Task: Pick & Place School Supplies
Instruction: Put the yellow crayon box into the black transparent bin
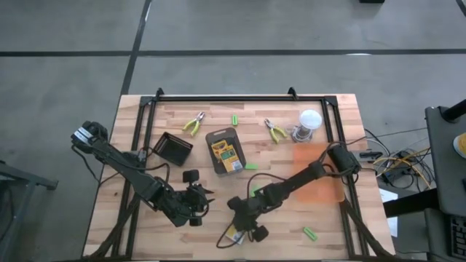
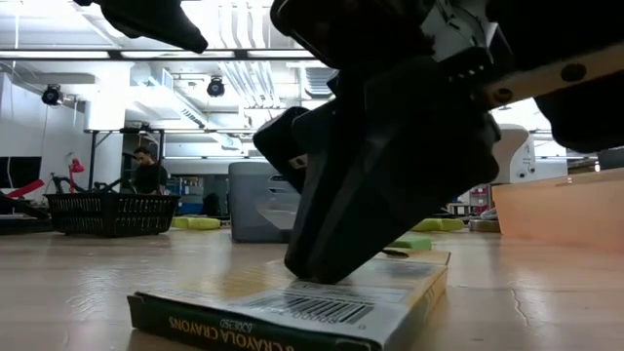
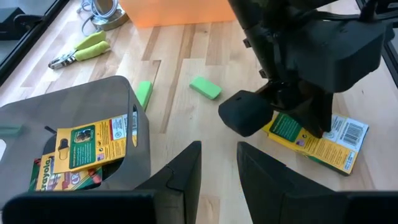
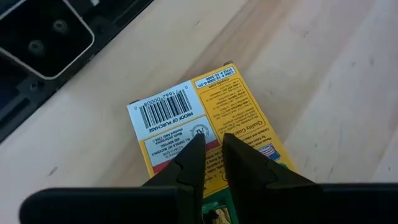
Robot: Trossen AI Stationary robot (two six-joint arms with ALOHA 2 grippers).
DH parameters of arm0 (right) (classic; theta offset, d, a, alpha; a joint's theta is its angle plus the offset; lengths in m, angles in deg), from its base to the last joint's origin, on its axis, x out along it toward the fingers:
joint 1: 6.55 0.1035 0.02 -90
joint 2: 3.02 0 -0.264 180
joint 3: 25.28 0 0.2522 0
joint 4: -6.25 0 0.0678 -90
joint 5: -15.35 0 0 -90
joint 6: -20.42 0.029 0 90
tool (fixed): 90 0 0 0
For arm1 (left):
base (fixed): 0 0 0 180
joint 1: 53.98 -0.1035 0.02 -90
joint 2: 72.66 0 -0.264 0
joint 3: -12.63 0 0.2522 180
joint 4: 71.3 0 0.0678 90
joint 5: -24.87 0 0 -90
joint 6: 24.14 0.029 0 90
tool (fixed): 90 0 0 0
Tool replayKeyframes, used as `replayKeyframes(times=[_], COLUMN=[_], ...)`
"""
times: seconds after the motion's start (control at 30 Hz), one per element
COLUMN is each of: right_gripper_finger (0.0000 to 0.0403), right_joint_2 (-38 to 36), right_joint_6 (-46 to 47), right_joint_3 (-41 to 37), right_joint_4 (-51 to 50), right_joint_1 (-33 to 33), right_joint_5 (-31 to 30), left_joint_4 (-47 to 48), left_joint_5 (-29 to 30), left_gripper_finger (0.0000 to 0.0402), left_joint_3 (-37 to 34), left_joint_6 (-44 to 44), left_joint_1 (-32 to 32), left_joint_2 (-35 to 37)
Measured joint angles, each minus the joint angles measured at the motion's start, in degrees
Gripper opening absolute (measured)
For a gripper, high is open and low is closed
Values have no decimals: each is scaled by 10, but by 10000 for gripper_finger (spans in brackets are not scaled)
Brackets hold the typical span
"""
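Under the right gripper (image 4: 208, 146), jaws nearly together, crayon box (image 4: 205, 115) lies flat: light, stiff card, best pinched across an edge.

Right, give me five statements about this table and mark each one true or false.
1. The right tool rests on a crayon box lying barcode side up. True.
2. The dark grey tray holds no crayon boxes. False: crayon boxes lie in it.
3. The clear jar lies tipped on its side. False: it stands upright, white lid on top.
4. Two pliers lie toward the table's far edge. True.
5. The left tool grips a green stick. False: nothing sits between its fingers.
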Motion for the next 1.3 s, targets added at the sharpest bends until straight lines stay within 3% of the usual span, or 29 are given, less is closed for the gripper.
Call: replayKeyframes(times=[0.37,0.7,1.03,1.3], right_gripper_finger=[57,57,57,57], right_joint_2=[-50,-133,-102,-82], right_joint_6=[65,180,332,443], right_joint_3=[-5,-4,-7,-7], right_joint_4=[-23,-95,-103,-187], right_joint_1=[-18,34,99,95], right_joint_5=[-26,-69,-293,-314], left_joint_4=[0,4,3,2], left_joint_5=[0,0,42,46], left_gripper_finger=[108,108,108,108], left_joint_3=[0,0,0,0], left_joint_6=[-6,-47,-96,-95], left_joint_1=[0,0,-4,-5], left_joint_2=[0,1,-1,-2])
